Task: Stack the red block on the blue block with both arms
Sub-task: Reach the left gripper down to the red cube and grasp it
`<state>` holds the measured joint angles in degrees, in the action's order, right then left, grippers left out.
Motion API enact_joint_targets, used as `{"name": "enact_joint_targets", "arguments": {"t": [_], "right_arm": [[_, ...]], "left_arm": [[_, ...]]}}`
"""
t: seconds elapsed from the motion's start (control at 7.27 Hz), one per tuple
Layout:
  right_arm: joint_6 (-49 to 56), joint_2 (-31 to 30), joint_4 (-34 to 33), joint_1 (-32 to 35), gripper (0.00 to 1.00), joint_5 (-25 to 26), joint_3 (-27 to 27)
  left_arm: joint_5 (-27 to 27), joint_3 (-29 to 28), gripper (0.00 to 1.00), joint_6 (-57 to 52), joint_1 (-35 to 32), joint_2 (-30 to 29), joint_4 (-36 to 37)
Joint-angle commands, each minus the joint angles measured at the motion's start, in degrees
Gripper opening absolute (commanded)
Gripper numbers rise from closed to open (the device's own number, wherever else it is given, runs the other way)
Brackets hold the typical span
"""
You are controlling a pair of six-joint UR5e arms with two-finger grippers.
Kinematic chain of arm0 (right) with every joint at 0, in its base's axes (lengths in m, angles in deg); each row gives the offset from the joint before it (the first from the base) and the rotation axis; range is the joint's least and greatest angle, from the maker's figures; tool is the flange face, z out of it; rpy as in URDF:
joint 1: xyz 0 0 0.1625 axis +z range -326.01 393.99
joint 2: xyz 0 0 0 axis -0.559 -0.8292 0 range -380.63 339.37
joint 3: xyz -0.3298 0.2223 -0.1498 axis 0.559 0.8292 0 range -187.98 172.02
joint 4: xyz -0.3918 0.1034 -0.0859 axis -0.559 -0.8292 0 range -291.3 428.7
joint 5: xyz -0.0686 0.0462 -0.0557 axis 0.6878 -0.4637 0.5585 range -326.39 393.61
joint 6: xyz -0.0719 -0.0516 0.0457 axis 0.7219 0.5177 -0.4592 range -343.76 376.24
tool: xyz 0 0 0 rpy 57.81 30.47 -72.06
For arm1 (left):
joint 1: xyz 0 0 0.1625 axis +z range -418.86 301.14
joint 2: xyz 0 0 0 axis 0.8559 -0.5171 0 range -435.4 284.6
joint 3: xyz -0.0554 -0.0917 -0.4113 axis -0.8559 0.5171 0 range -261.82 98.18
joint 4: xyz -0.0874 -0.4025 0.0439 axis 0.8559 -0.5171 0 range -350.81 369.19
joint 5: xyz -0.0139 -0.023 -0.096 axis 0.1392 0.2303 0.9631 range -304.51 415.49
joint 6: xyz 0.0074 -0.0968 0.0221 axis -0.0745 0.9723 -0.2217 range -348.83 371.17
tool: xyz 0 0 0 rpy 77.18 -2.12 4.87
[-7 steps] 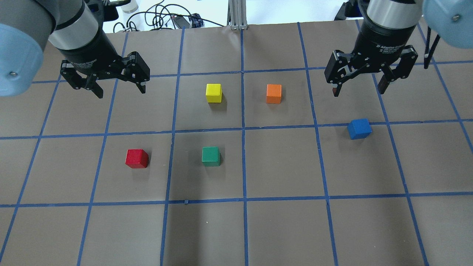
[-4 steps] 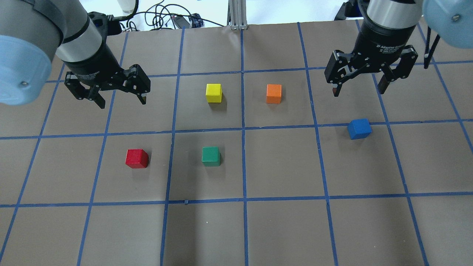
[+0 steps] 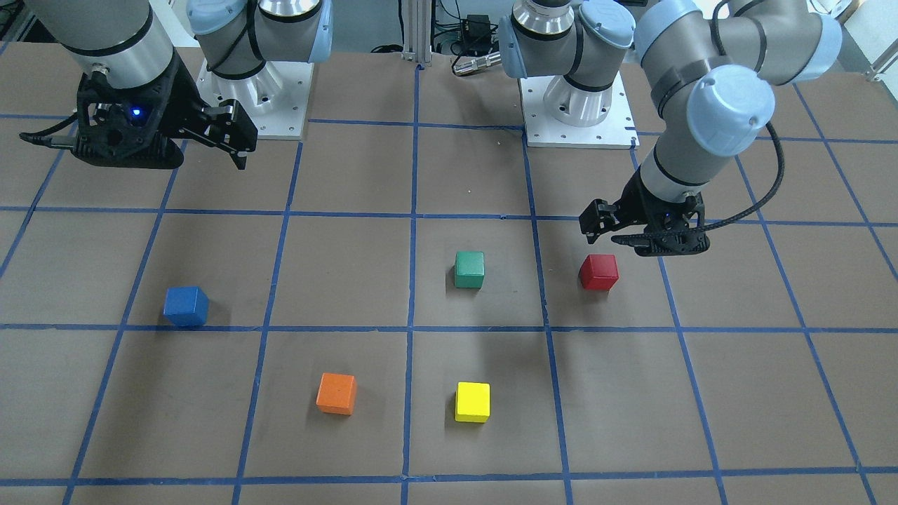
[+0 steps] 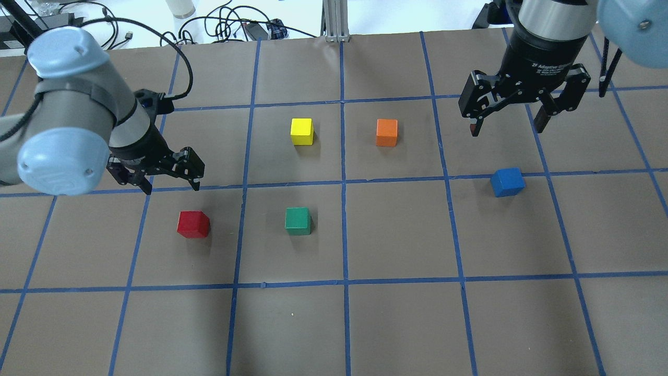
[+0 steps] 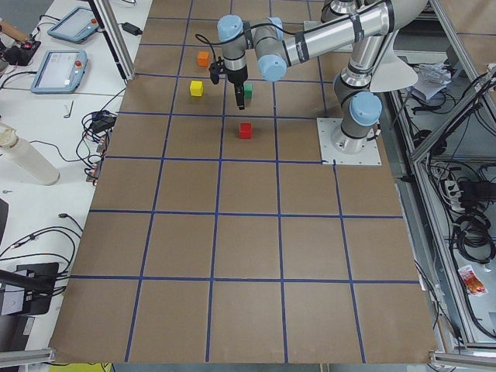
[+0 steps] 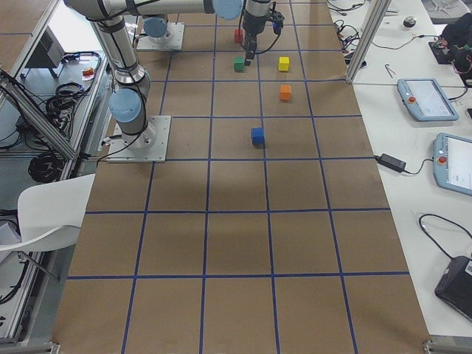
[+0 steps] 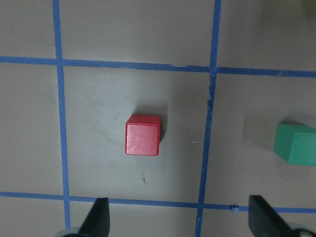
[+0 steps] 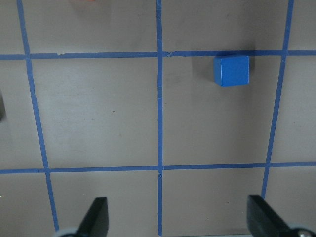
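The red block [image 4: 193, 224] sits on the table at the left; it also shows in the front view [image 3: 599, 272] and in the left wrist view [image 7: 143, 135]. My left gripper [image 4: 172, 185] is open and empty, hanging above and just behind the red block, apart from it. The blue block [image 4: 507, 181] sits at the right, also in the front view [image 3: 186, 306] and the right wrist view [image 8: 231, 70]. My right gripper [image 4: 506, 128] is open and empty, high above the table behind the blue block.
A green cube [image 4: 298, 221] stands right of the red block. A yellow cube [image 4: 302, 131] and an orange cube [image 4: 386, 132] stand further back in the middle. Blue tape lines grid the brown table [image 4: 396, 324]. Cables lie beyond the far edge.
My left arm has swung forward and down toward the red block, its gripper still open. The right arm and all cubes have not moved.
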<state>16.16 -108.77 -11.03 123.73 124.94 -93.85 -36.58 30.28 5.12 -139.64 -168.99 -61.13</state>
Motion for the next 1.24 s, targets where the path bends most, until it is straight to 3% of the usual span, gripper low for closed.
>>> {"name": "enact_joint_targets", "arguments": {"t": [0.0,0.41,0.55,0.69,0.83,0.96,1.1], "right_arm": [[-0.01,-0.01,0.02,0.00,1.00,-0.01,0.00],[-0.01,0.07,-0.07,0.00,1.00,-0.01,0.00],[0.08,-0.01,0.02,0.00,1.00,0.08,0.00],[-0.01,-0.01,0.02,0.00,1.00,-0.10,0.00],[0.08,-0.01,0.02,0.00,1.00,-0.01,0.00],[0.08,-0.01,-0.07,0.00,1.00,-0.10,0.00],[0.08,-0.01,-0.07,0.00,1.00,-0.10,0.00]], "left_arm": [[-0.22,9.77,1.00,-2.65,2.81,-3.42,14.37],[0.22,12.44,1.00,-3.26,3.88,-8.00,17.76],[0.39,12.53,0.78,-3.09,3.88,-8.88,19.41],[0.40,11.92,0.34,-3.09,3.70,-9.06,19.61],[0.40,11.56,0.16,-2.74,3.35,-9.07,19.87],[0.66,10.34,0.08,-2.47,3.00,-8.89,19.87],[0.66,8.50,0.07,-0.82,1.95,-8.72,19.00]]}}
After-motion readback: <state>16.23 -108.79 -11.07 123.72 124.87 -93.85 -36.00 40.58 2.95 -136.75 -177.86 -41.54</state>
